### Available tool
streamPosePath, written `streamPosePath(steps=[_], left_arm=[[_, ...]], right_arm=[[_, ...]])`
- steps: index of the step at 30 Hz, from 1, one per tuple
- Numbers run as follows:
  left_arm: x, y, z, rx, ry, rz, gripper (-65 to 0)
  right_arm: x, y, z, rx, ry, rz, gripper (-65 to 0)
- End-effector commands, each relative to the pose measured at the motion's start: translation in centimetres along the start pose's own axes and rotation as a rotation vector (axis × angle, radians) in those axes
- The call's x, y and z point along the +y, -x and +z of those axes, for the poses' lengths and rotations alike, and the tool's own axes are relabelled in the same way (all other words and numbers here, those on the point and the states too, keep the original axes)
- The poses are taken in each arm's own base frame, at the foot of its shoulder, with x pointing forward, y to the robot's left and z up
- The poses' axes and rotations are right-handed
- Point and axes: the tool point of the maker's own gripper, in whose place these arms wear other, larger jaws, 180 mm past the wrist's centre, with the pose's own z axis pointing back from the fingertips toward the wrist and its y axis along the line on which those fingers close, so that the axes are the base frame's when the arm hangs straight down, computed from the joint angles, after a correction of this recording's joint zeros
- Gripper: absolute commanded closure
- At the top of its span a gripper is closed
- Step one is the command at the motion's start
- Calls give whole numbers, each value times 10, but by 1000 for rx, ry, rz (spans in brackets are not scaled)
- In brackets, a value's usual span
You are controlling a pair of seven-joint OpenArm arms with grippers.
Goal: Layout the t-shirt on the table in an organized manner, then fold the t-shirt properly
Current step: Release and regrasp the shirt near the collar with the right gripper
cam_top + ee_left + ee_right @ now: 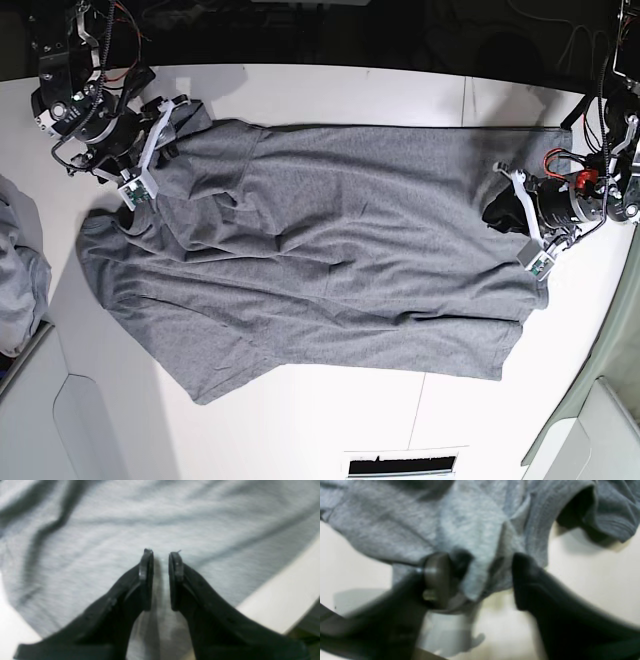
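Left pincer (pixel 161 555) hovers over the heather-grey t-shirt (pixel 330 270); right pincer (pixel 480 580), half-open, straddles its rumpled knit edge.

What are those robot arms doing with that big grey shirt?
Two robot arms are spreading out a grey t-shirt on a white table. The left gripper hovers over the cloth at one end. The right gripper straddles a bunched bit at the other end. The shirt is mostly spread out but wrinkled, and not folded yet.

T-shirt (pixel 330 270) covers table (pixel 330 95) centre; bare strips front, back; cloth heap (pixel 20 265) blocks one end.
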Motion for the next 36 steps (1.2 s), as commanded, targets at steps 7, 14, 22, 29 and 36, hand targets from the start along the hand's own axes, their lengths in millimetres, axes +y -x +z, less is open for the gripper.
streamPosePath(steps=[7,14,22,29,36], left_arm=[[22,20,0,32,-46,49,-138],[38,44,-2,78,-97,41,-138],[49,50,-1,98,-149,51,-138],[49,50,-1,95,-149,51,-138],[52,52,1,110,-160,32,-138]], right_arm=[[18,-21,9,-81,-117,-52,0],[59,-53,48,-211,-270,-41,0],[110,-40,86,-235,-445,-16,0],[115,-37,89,-242,-463,-38,-323],[80,-59,91,-348,-364,-97,-321]])
